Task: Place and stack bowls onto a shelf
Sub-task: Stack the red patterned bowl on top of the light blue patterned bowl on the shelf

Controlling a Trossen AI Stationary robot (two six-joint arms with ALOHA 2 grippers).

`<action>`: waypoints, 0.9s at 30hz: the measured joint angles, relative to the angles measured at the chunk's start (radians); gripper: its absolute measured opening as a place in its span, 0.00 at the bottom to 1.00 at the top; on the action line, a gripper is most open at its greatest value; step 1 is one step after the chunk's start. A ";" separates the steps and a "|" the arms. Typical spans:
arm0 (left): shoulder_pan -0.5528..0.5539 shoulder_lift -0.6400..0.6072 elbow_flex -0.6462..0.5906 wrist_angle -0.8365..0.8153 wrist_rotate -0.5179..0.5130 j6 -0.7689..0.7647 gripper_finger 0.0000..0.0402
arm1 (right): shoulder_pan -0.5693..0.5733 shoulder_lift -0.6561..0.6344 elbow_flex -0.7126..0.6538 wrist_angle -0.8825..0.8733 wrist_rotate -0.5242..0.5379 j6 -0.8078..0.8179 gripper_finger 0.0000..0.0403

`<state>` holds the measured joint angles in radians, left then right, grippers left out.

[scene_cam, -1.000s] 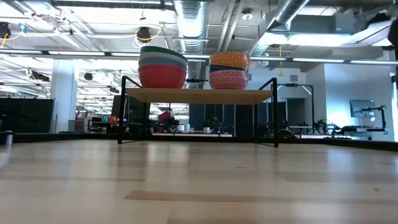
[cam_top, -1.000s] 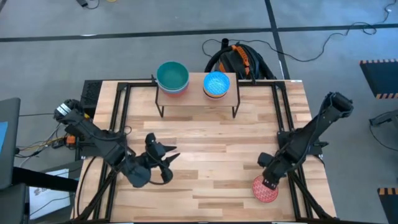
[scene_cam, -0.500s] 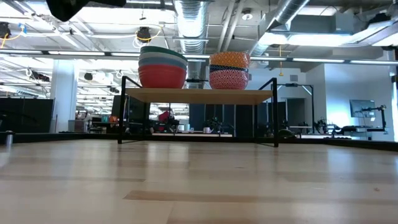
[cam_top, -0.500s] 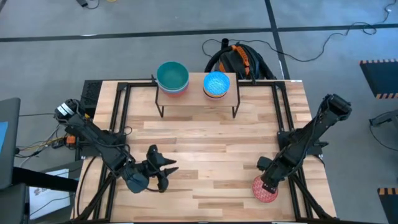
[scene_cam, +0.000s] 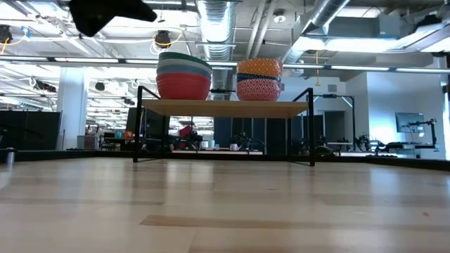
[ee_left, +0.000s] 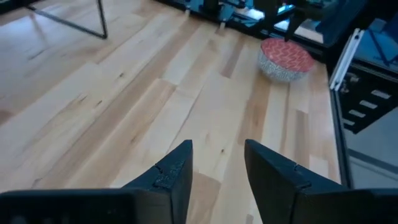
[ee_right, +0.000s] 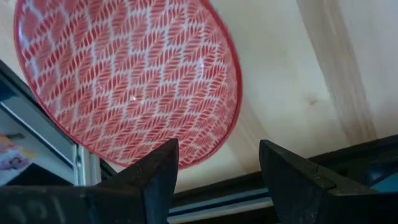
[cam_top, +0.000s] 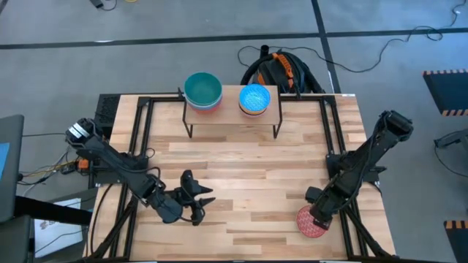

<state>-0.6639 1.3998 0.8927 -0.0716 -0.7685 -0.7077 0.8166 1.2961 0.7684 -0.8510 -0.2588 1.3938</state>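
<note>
Wood-topped table [cam_top: 248,175], high view: the pink-red patterned bowl [cam_top: 312,223] lies at the near right corner under the right gripper [cam_top: 319,216], whose spread jaws should settle astride its rim before closing, while the left gripper [cam_top: 201,204], empty and parted, has drifted nearer the table's front than a second ago. Low view: two bowl stacks [scene_cam: 184,76] crown the shelf [scene_cam: 225,107]. Right wrist view: the bowl fills the frame's upper left just beyond the left finger, ungrasped.

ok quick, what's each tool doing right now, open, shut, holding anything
Left tool: open, holding nothing, above bare tabletop.
Right tool: open, holding nothing, poised over the pink-red patterned bowl at the table's near right edge.
</note>
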 joint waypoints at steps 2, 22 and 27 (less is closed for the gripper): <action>0.010 0.020 0.001 0.026 0.007 0.023 0.35 | 0.009 0.001 -0.008 -0.007 0.003 -0.004 0.62; 0.136 0.034 0.001 0.087 0.093 0.013 0.42 | -0.036 0.002 -0.086 0.086 0.129 0.139 0.39; 0.136 0.041 0.001 0.082 0.110 -0.008 0.42 | -0.061 0.002 -0.086 0.139 0.134 0.162 0.18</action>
<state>-0.5282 1.4404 0.8936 0.0101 -0.6588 -0.7152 0.7552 1.2980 0.6827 -0.7122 -0.1248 1.5562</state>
